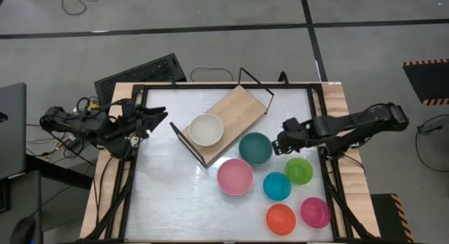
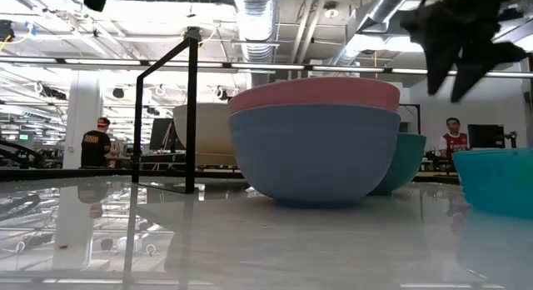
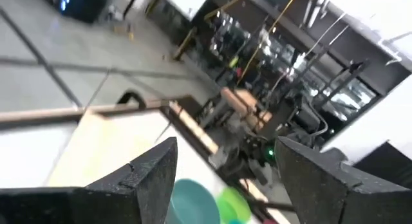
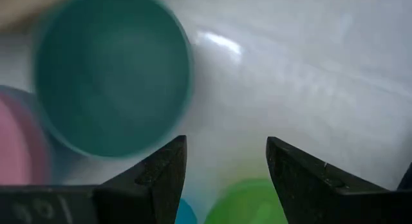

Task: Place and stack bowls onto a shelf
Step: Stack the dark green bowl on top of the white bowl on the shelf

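Right gripper [image 1: 283,143] moving above the table just beside the large teal plastic bowl [image 1: 255,147], fingers spread apart and holding nothing, as seen in the right wrist view, where the teal bowl [image 4: 112,82] sits ahead of the open jaws with the small green plastic bowl [image 4: 248,201] directly under them. Left gripper [image 1: 158,118] waiting over the table's left edge, well apart from every bowl, fingers likewise parted and empty in its own wrist view. Probably the approach to the teal bowl as the step in hand: best done by lowering one finger inside the near rim and one outside, pinching the wall only, then lifting straight up to avoid nudging the pink plastic bowl [image 1: 235,177] touching or nearly touching it. Light wooden shelf board with black wire end frames [image 1: 235,111] lying on the table's far middle, long axis running diagonally from near-left to far-right, one wire frame at each short end. Round white plastic bowl [image 1: 206,130] already seated on the shelf's near-left end, mouth up; free board beyond it toward the far-right frame. Small blue [image 1: 277,186], red [image 1: 280,219] and magenta [image 1: 315,212] plastic bowls on the table, mouths up, not yet shelved.
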